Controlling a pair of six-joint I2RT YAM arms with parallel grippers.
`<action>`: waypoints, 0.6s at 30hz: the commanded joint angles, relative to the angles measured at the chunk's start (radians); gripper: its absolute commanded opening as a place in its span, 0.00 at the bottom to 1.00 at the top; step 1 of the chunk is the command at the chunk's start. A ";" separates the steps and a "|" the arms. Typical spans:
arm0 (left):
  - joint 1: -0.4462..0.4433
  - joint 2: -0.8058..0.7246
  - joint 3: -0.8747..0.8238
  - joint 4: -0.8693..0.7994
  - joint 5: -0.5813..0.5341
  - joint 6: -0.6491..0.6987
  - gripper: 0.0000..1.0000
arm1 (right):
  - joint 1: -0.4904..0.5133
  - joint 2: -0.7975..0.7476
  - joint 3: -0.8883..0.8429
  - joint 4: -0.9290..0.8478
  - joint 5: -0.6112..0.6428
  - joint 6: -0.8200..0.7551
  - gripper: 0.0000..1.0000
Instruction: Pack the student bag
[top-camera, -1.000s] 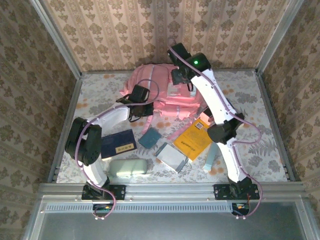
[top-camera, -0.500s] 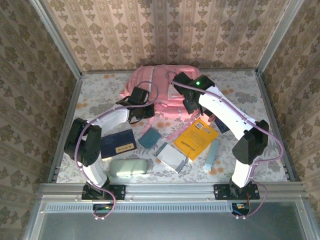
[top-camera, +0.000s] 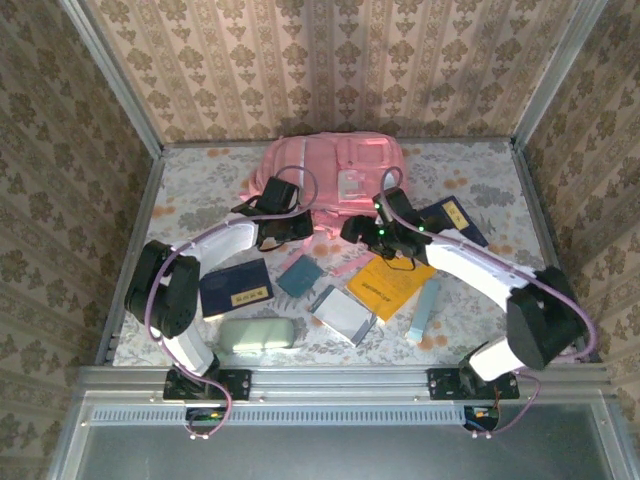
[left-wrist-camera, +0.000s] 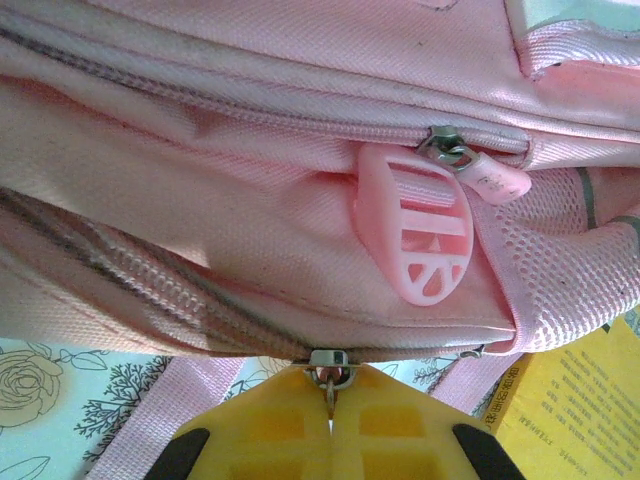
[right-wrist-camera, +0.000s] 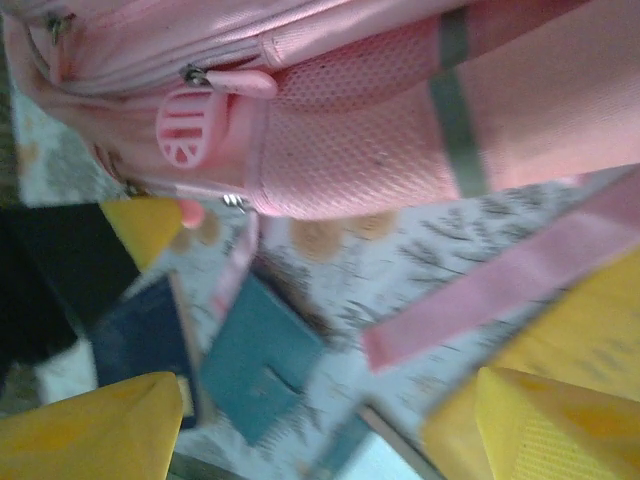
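Pink student bag (top-camera: 330, 165): left gripper (left-wrist-camera: 330, 410) is pinching its zipper pull (left-wrist-camera: 329, 362), bottom centre (dragging it open probably comes next); right gripper (right-wrist-camera: 320, 400) is hovering agape

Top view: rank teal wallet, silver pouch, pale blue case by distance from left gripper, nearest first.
From the left gripper:
1. teal wallet, just toward the bases.
2. silver pouch, table centre.
3. pale blue case, right side.
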 joint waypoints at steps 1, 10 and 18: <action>-0.002 -0.044 0.022 0.039 0.016 -0.022 0.00 | 0.001 0.094 -0.027 0.275 -0.087 0.319 0.79; -0.005 -0.056 0.040 0.034 0.036 -0.025 0.00 | -0.056 0.303 0.002 0.503 -0.053 0.392 0.76; -0.009 -0.055 0.046 -0.003 0.047 -0.002 0.00 | -0.133 0.416 0.122 0.471 -0.076 0.314 0.53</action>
